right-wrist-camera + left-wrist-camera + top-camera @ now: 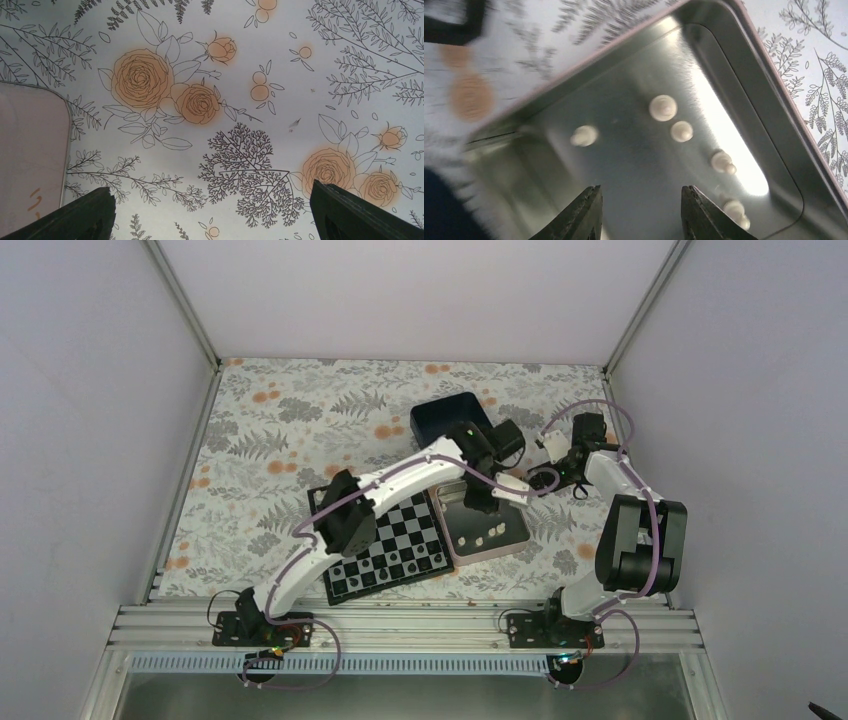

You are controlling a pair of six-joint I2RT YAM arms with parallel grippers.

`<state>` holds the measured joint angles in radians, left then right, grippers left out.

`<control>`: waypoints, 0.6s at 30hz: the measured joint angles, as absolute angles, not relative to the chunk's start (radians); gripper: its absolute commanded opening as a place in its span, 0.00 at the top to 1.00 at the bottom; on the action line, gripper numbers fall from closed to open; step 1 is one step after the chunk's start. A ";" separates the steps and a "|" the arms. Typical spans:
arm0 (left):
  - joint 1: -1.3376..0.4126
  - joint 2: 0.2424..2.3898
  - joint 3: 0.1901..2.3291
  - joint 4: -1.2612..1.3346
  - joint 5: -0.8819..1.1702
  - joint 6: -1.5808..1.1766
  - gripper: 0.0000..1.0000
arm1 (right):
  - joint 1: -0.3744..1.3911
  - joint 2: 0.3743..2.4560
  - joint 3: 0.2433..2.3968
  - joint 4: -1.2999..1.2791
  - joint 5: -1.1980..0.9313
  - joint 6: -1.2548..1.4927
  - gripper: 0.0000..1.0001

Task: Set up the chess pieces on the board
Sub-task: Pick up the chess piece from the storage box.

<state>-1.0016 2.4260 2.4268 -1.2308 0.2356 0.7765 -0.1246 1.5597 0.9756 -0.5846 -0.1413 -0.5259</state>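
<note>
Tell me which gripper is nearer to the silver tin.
Left. The left gripper is open above the tin, over the chess pieces; the right gripper is over the floral cloth beside it.

Shiny metal tin [634, 165] glares under the light (mirror-like glints), cream chess pieces [663, 107] look matt, printed surface [300, 100] smooth.
</note>
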 measured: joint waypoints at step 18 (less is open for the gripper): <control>-1.057 2.515 2.476 -1.245 0.341 0.767 0.64 | -0.125 1.560 0.976 -0.586 -0.143 -0.526 0.00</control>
<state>-1.0569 2.5153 2.4763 -1.2449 0.3412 0.7666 -0.1246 1.5597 0.9756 -0.5858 -0.1432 -0.5259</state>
